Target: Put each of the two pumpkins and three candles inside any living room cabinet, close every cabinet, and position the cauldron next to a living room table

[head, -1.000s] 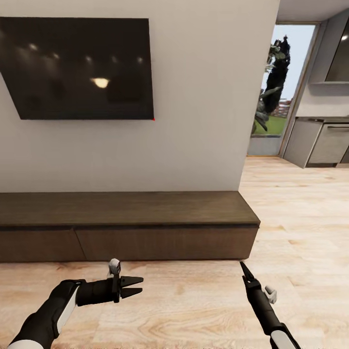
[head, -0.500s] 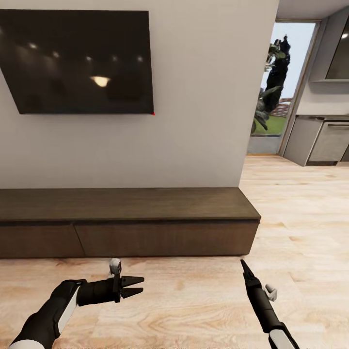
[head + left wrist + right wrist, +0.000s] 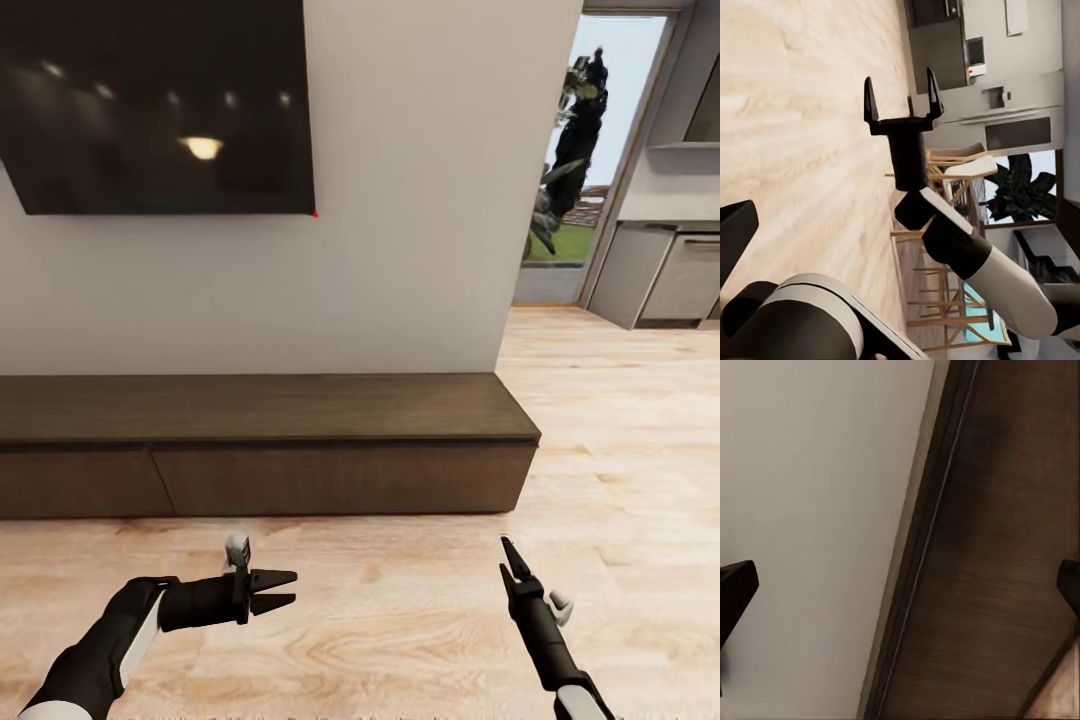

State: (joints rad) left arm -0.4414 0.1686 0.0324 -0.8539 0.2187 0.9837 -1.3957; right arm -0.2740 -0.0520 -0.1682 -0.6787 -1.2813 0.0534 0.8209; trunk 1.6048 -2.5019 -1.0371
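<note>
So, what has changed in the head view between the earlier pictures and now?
The whole picture has shifted: the cabinet and the TV sit slightly higher and look a little larger, so the camera moved, probably forward. Nothing was taken hold of or let go. The left end effector keeps its pose; whether the right end effector has moved I cannot tell for sure. Both are open and empty. The cabinet's drawer fronts stay closed.

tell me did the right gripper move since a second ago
Cannot tell for sure. The right gripper sits slightly farther from the cabinet, but the TV and cabinet both shifted in the picture, so the camera or base moved.
</note>
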